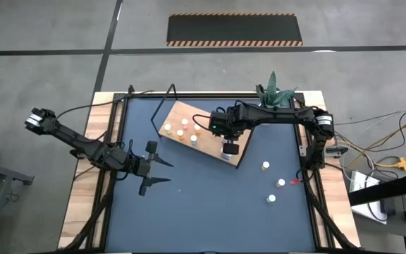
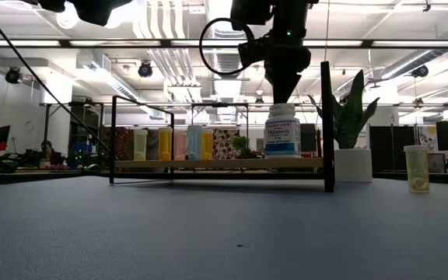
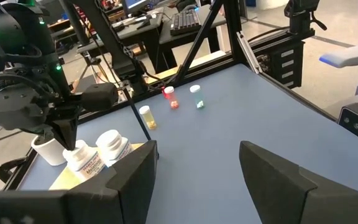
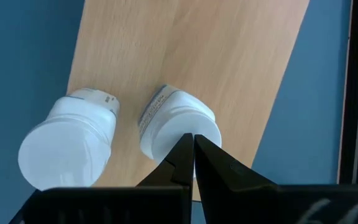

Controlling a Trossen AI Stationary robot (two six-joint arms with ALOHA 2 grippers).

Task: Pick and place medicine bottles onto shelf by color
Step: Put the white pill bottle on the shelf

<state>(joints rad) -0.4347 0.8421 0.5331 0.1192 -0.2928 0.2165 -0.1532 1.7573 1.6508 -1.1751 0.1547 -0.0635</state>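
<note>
Placing step: right gripper point(image 4: 193, 152) is seen pinched shut, empty, over a big white bottle point(image 4: 179, 127) standing on the shelf point(image 1: 177, 113). Next, a loose yellowish bottle point(image 1: 266, 166) should be fetched. Left gripper point(image 1: 159, 171) is parked open.

Two bigger bottles point(image 4: 67, 146) side by side on shelf point(image 4: 216, 56)

An open industrial lab or workshop. Exposed silver ceiling ducts point(image 2: 169, 58) and long strip lights point(image 2: 131, 43) hang overhead. A striped-edged black floor mat point(image 1: 235, 29) lies on grey concrete.
</note>
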